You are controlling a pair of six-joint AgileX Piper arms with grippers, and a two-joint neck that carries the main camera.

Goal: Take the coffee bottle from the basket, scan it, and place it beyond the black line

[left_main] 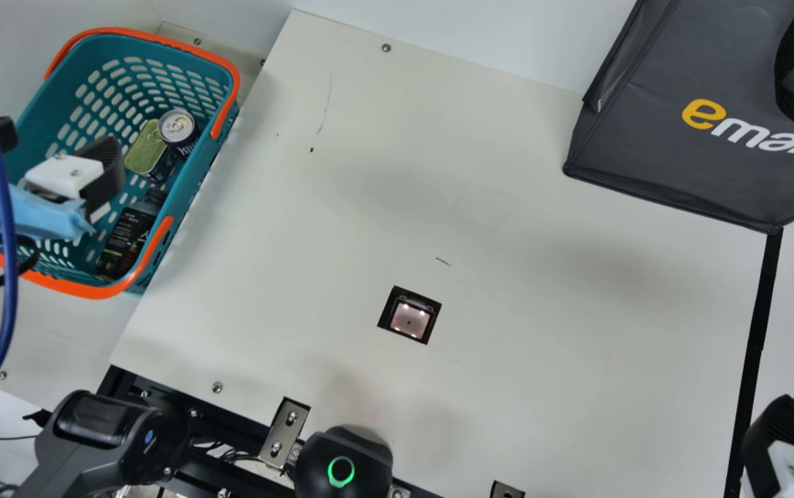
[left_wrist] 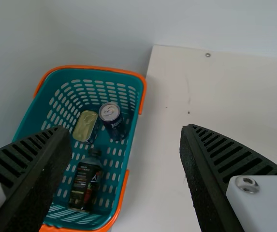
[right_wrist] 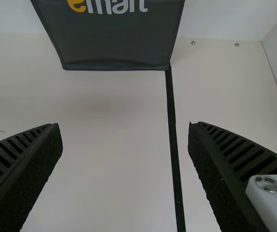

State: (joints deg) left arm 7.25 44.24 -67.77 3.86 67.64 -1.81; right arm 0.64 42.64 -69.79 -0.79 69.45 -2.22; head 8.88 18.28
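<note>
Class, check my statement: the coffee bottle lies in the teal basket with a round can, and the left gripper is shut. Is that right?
Not quite: the left wrist view shows the left gripper open, its fingers wide apart. The coffee bottle does lie in the teal basket with a round can.

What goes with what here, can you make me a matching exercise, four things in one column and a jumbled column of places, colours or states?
1. Coffee bottle
2. Scanner
3. Shopping bag
4. Basket

A. Teal and orange
B. Lit, set into the table
C. Lying on its side
D. Dark grey, at one end of the black line

Pairs: 1-C, 2-B, 3-D, 4-A
</note>
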